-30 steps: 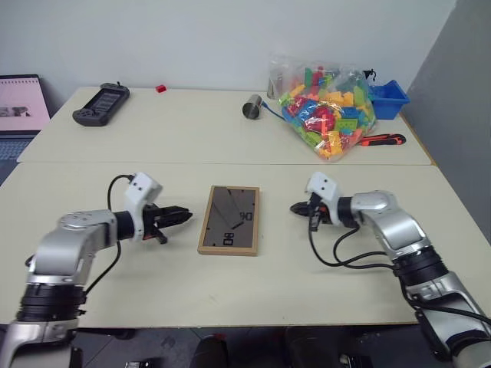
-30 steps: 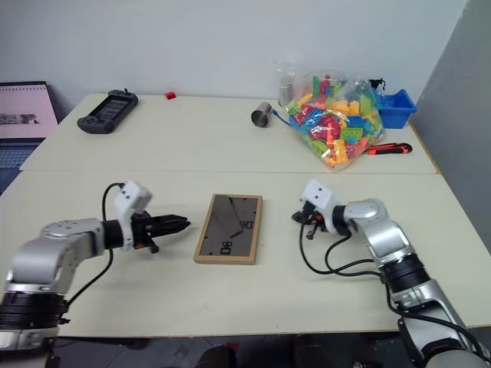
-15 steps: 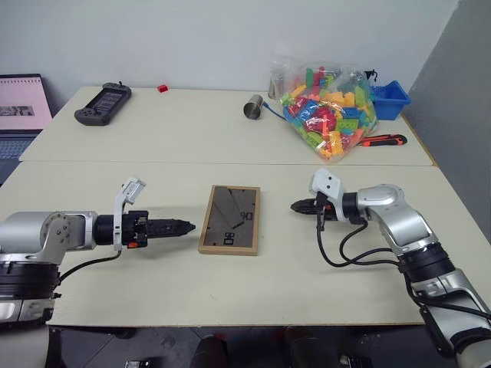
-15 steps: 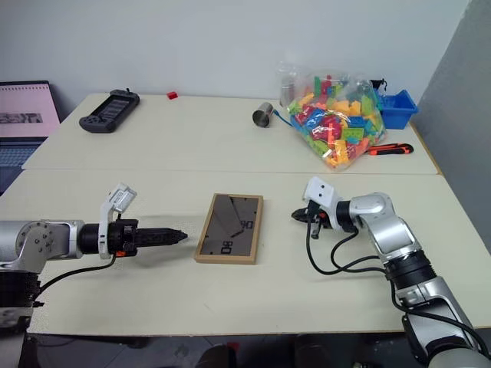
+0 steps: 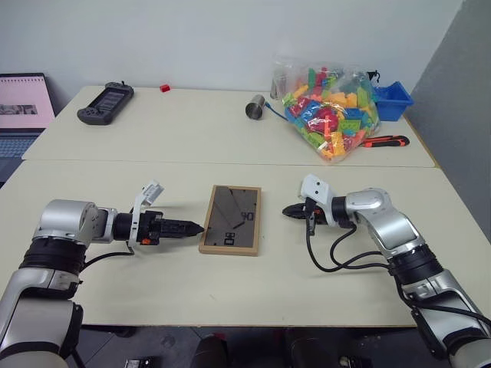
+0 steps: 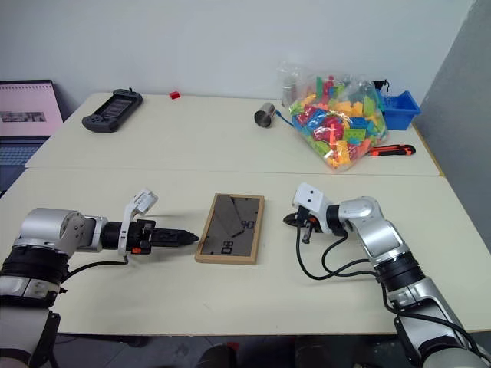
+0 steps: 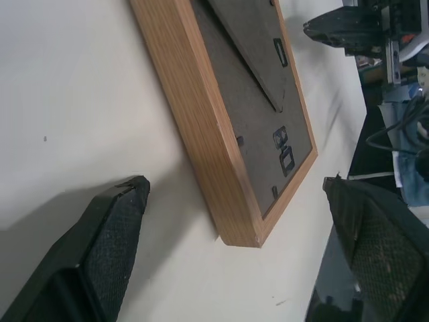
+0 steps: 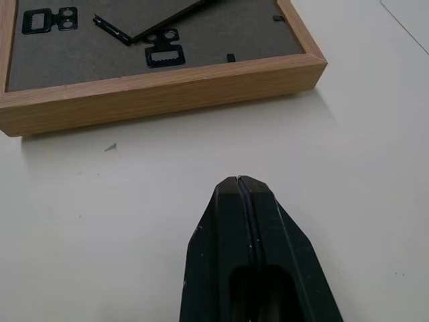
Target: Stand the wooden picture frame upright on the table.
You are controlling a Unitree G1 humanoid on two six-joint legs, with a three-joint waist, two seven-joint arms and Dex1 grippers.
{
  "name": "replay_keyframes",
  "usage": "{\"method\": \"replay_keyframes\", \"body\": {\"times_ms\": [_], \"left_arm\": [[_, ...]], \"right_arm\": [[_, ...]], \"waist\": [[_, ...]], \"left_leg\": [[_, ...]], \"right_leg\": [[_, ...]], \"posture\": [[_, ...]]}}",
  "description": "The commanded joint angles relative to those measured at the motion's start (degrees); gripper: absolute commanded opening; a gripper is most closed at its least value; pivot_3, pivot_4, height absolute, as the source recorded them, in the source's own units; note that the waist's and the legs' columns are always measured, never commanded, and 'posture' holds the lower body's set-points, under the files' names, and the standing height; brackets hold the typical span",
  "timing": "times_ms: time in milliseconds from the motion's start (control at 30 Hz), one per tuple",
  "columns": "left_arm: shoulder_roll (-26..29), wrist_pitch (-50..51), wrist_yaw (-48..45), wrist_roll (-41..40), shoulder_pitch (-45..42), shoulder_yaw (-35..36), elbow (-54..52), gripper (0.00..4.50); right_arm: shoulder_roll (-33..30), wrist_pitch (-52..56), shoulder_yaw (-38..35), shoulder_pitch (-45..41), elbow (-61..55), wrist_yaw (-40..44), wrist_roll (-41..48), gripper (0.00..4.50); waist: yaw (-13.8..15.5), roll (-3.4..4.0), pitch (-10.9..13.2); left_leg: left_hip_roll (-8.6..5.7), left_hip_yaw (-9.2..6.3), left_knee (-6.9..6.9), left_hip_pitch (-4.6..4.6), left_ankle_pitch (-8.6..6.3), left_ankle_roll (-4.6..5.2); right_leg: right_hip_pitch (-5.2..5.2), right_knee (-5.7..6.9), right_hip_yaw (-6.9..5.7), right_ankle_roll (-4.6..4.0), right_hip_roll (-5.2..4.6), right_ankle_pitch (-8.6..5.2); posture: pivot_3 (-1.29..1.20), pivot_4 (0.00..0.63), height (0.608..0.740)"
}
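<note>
The wooden picture frame (image 5: 230, 219) lies flat on the near half of the table (image 5: 245, 291), its grey backing and folded stand facing up. My left gripper (image 5: 196, 227) sits low over the table just off the frame's left long edge. It is open, its fingers (image 7: 110, 245) spread wide on either side of the frame's near corner (image 7: 234, 228), not touching it. My right gripper (image 5: 288, 210) is shut and empty. It points at the frame's right long edge (image 8: 167, 90) from a short gap away.
On the far half of the table lie a black handheld console (image 5: 105, 103), a small red block (image 5: 164, 88), a metal cup (image 5: 254, 106), a clear bag of coloured bricks (image 5: 330, 115), a blue bin (image 5: 393, 100) and an orange cutter (image 5: 381, 141). A laptop (image 5: 19, 107) stands far left.
My left gripper has opened wide, rolled over and dropped closer to the frame's left edge. My right gripper has crept left toward the frame's right edge. The frame has not moved.
</note>
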Motion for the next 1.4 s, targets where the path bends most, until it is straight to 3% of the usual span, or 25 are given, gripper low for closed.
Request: {"method": "replay_keyframes", "body": {"times_ms": [33,600,1367,1400], "left_arm": [[-3.12,1.4,-0.11,2.45,-2.45,-4.14,3.22,4.47],[-8.92,-1.96,-1.39,5.08,-5.21,-3.07,5.4,4.47],[-10.14,-7.13,-1.02,7.88,-4.26,-2.09,6.45,4.47],[-10.15,-7.69,-0.83,8.12,-4.28,-2.0,6.72,4.3]], "right_arm": [[1.38,0.42,0.8,-0.31,-1.71,-1.07,-0.62,0.0],[11.54,1.0,3.88,-2.82,3.15,-6.88,-2.96,0.0],[15.27,1.19,3.22,-4.19,4.56,-8.27,-3.47,0.0],[15.23,1.13,3.17,-4.23,4.68,-8.3,-3.5,0.0]], "waist": [[0.19,0.03,-0.02],[1.64,0.11,-0.06],[1.78,0.11,-0.07],[1.78,0.11,-0.07]], "left_leg": [[-0.01,-0.01,0.0,0.0,0.0,0.0],[-0.13,-0.06,0.05,0.01,0.02,0.0],[-0.14,-0.09,0.05,0.01,0.03,0.0],[-0.14,-0.09,0.05,0.01,0.03,0.01]], "right_leg": [[0.0,0.0,-0.01,0.0,-0.01,0.0],[0.09,0.01,-0.13,0.0,-0.2,0.0],[0.12,0.04,-0.2,0.0,-0.24,0.0],[0.12,0.04,-0.2,0.0,-0.24,0.0]], "posture": [[0.0,0.15,0.74],[0.0,0.15,0.74],[0.0,0.15,0.74],[0.0,0.15,0.74]]}}
